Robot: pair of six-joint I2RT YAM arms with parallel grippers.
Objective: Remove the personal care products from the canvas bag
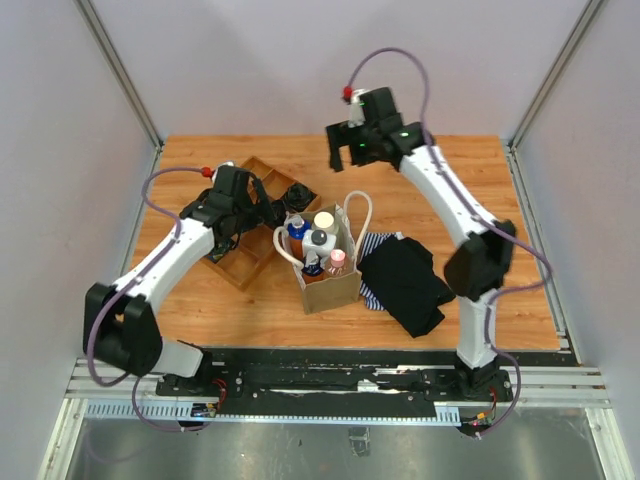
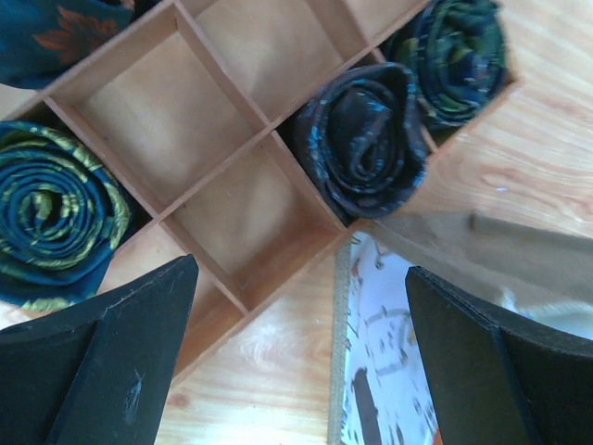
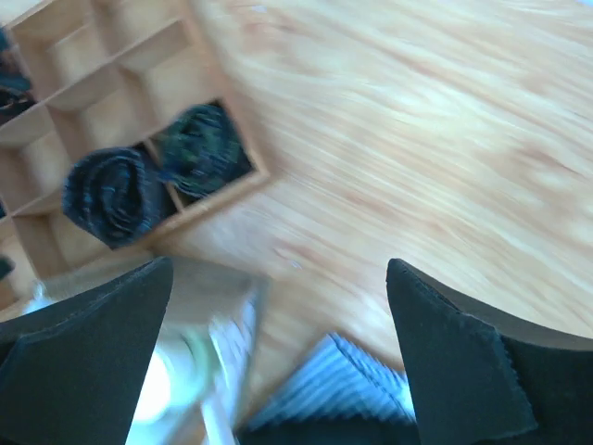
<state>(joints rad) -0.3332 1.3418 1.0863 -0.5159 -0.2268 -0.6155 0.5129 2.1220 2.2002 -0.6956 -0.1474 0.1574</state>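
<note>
At the middle of the wooden table (image 1: 250, 315), the canvas bag (image 1: 335, 285) stands upright with its mouth open upward. The personal care products are packed inside it, caps up:
- an orange bottle with a blue cap (image 1: 296, 232) at the left
- a cream-capped bottle (image 1: 325, 220) at the far side
- a white bottle (image 1: 319, 241) between them
- a pink-capped bottle (image 1: 337, 260) at the near right

Their long axes run vertical, so I judge a pick must come straight down through the mouth, between the 2 white rope handles (image 1: 358, 208).

The left gripper (image 1: 264, 214) hovers just left of the bag, over the right part of the wooden compartment tray (image 1: 245, 265). Its fingers are spread wide and hold nothing. In its wrist view the bag's speckled whitish panel (image 2: 389, 371) shows just past the tray's edge. The right gripper (image 1: 346, 150) hangs at the far side of the bag, likewise spread wide and empty. The left one looks nearer, and the blue-capped bottle lies closest to it.

The bag is soft tan cloth, boxy and likely to sag if nudged. The bottles look like smooth, hard plastic cylinders. The tray's thin wooden partitions hold rolled dark patterned cloths (image 2: 366, 130). A black garment (image 1: 405, 285) on striped cloth (image 1: 372, 255) lies just right of the bag.
</note>
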